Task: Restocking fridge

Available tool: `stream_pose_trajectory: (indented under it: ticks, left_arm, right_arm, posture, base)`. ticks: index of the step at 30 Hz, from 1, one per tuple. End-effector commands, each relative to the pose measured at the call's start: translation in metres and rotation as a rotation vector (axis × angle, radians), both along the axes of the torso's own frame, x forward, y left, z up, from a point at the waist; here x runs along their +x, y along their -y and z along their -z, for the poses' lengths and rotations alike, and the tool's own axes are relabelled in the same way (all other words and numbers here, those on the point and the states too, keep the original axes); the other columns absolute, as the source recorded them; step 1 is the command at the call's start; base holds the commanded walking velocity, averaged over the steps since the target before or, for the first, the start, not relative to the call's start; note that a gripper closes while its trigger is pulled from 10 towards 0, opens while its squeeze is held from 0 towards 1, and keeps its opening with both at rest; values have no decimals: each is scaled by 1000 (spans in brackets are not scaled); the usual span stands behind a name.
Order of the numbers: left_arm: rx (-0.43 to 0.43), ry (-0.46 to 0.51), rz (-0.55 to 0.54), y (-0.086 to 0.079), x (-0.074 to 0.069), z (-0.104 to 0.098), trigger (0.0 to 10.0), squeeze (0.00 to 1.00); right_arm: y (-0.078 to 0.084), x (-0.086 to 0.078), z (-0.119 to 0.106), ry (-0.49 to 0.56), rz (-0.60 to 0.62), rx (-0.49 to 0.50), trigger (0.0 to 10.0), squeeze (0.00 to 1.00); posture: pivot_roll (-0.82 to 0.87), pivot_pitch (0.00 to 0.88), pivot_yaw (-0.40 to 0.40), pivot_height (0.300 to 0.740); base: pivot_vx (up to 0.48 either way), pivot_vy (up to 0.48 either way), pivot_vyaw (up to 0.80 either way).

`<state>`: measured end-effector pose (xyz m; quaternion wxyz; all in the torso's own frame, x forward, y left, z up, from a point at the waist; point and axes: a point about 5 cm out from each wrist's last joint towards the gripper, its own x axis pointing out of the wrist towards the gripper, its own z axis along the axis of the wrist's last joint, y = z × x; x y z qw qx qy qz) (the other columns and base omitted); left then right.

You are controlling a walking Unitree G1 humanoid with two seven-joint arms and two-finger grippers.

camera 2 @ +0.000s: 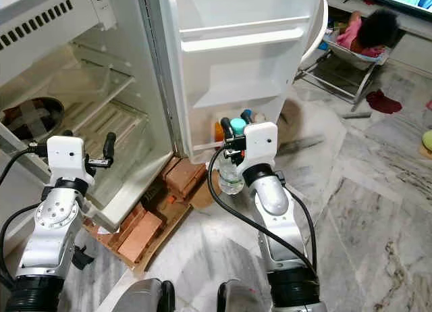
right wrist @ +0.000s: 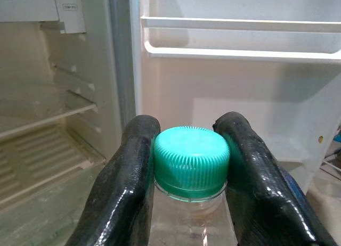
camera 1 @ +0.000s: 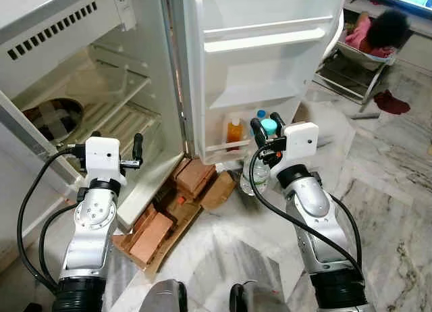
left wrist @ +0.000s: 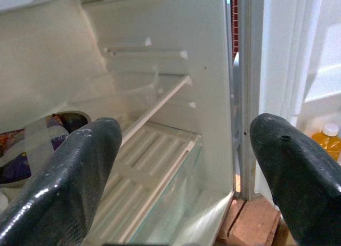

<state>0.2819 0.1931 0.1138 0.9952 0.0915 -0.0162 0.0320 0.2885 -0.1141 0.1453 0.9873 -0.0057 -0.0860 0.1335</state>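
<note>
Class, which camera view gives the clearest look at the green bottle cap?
The right wrist view: the green bottle cap sits large and sharp between the right gripper fingers, ridges visible. Both eye views show it small, partly behind the gripper. The left wrist view faces the fridge interior.

The upper door shelves (camera 1: 263,38) stand bare, while an orange bottle (camera 1: 234,132) crowds the bottom door shelf (camera 1: 226,148).

Two silver jointed arms with black bases, looped black cables and white boxy wrist housings end in the left gripper (camera 1: 115,144) and right gripper (camera 1: 266,126), each with glossy black fingers.
</note>
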Motion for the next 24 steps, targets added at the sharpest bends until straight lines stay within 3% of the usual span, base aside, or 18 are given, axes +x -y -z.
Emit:
stream_pose_trajectory:
  ticks: [1, 9, 24]
  left_arm:
    - [-2, 23, 22, 4, -2, -5, 10000, 0]
    - [-4, 21, 39, 7, 0, -5, 10000, 0]
    - [-5, 8, 43, 8, -3, -4, 10000, 0]
  right_arm:
    - [-2, 2, -9, 51, -19, -22, 10000, 0]
    - [-3, 0, -9, 59, -20, -23, 10000, 0]
    - [-3, 1, -6, 44, -20, -22, 10000, 0]
  posture:
    - [-2, 129, -37, 740]
    - [-16, 135, -32, 740]
    - [-11, 150, -35, 740]
  base:
    - [262, 0, 0]
    - [268, 0, 345]
    - [273, 0, 0]
